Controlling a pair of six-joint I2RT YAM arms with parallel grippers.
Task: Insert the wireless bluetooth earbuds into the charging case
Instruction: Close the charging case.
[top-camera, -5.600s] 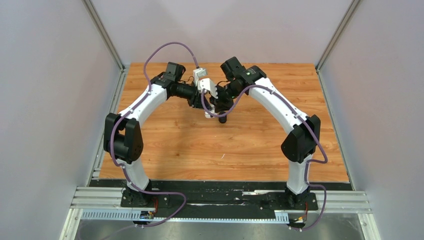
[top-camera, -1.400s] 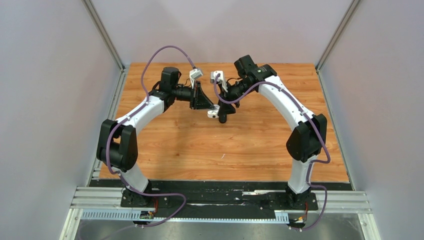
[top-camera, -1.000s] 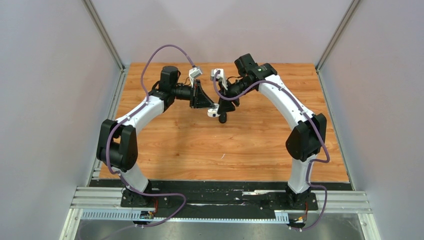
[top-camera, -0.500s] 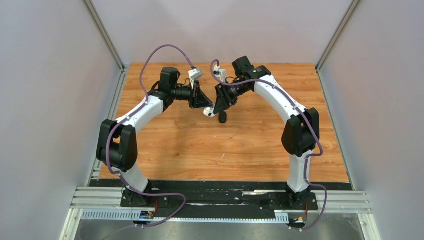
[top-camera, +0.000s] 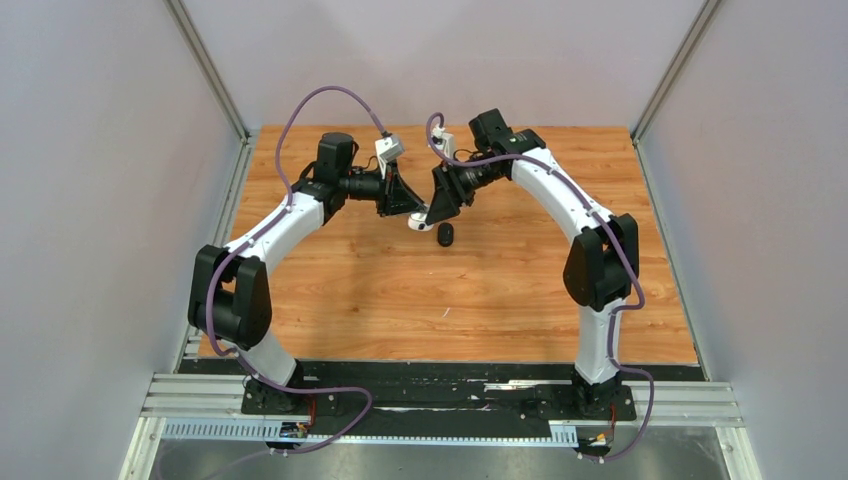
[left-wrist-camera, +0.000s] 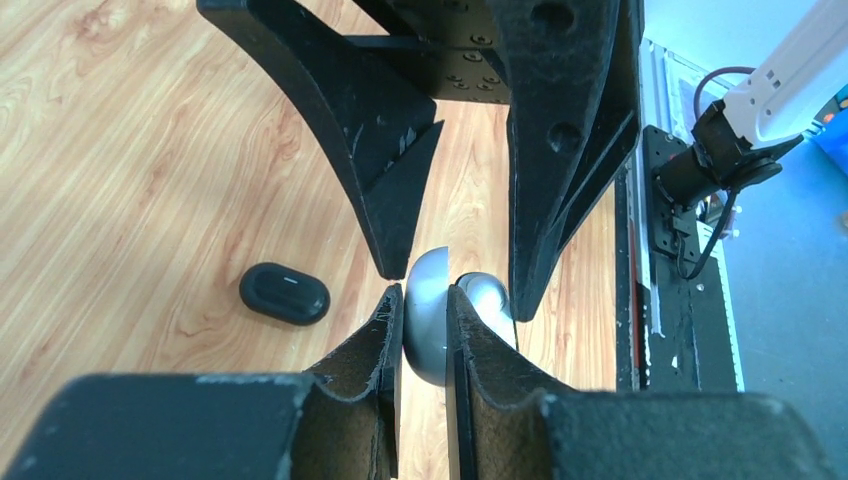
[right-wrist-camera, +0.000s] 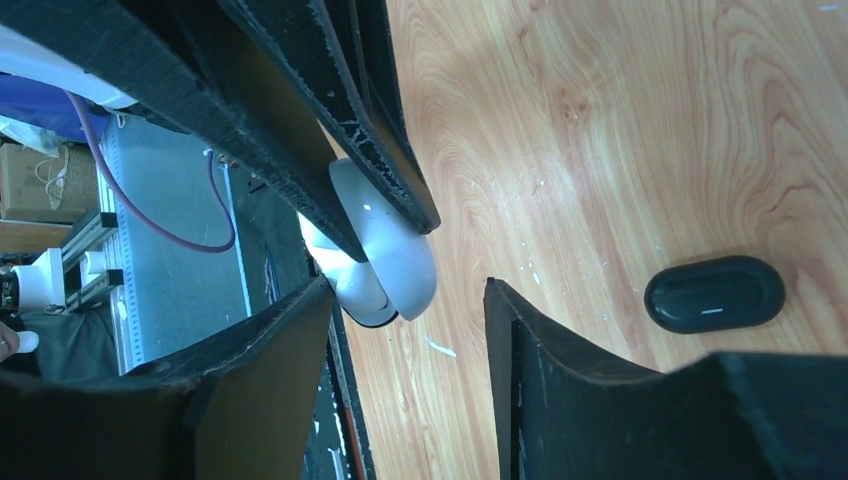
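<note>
Wooden desk. Left fingers, closed tight on the white charging case, hold it above the desk. Right fingers stand parted either side of that case; contact cannot be told. A closed black case lies on the desk nearby.

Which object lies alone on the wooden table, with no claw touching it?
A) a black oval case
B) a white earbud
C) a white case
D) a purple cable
A: the black oval case lies flat on the table with nothing touching it, while the white case is pinched in the left claw.
</note>
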